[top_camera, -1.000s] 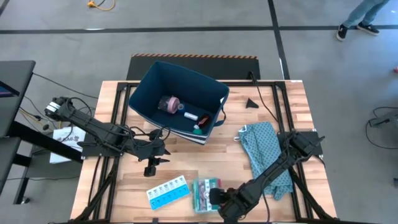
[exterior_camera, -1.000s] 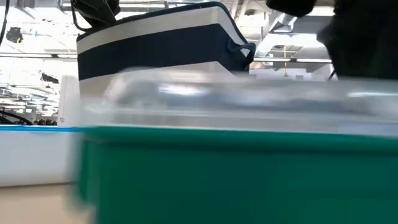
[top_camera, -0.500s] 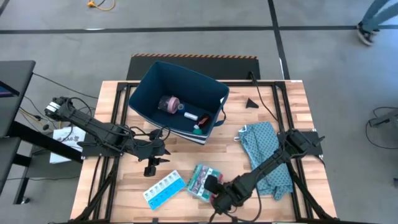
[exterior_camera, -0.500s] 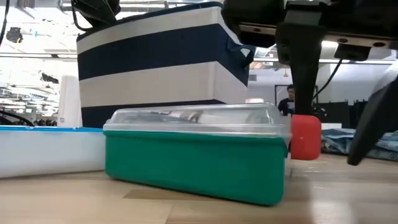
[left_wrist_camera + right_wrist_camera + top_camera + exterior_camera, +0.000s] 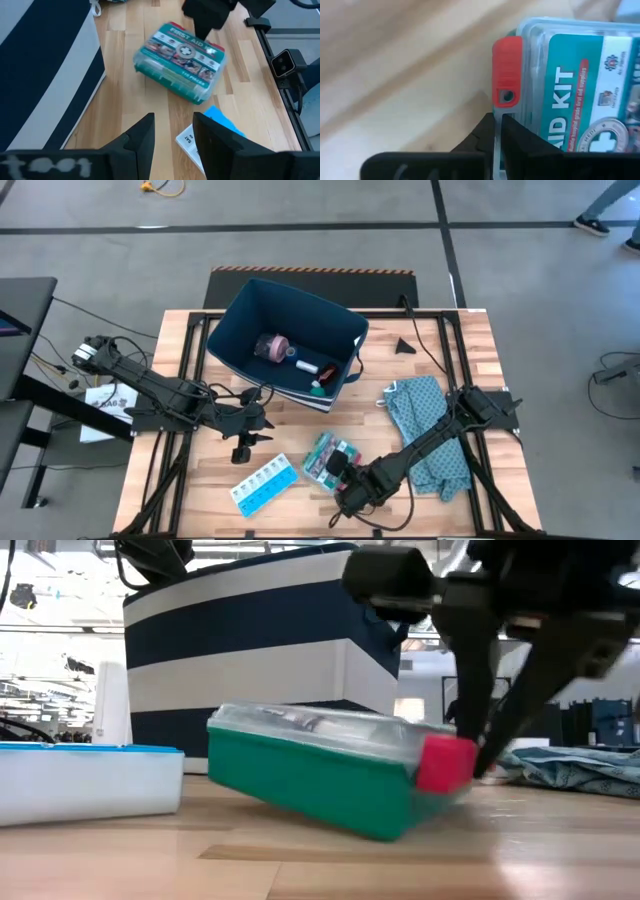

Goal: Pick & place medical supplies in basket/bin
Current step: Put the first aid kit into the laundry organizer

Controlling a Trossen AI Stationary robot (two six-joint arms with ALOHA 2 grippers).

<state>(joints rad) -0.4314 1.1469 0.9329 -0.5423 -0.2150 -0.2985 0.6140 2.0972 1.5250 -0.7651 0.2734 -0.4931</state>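
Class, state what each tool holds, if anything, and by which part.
Right tool grips the first aid kit by its clear edge beside the red latch. Left tool holds nothing.

Green box with red clasp, dark blue bin with white stripes, light blue pill organizer, pink roll, blue-green patterned cloth, light wood table

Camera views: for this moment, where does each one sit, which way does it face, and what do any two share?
High view: overhead, straight down on the table, bin, both arms.
Low view: at tabletop height, level across; the tilted first aid kit sits mid-frame, right gripper reaching in from the upper right.
Left wrist view: past the open left gripper toward the kit.
Right wrist view: right gripper's shut fingers on the kit's clear edge by its red latch.
Shared: all four show the kit.
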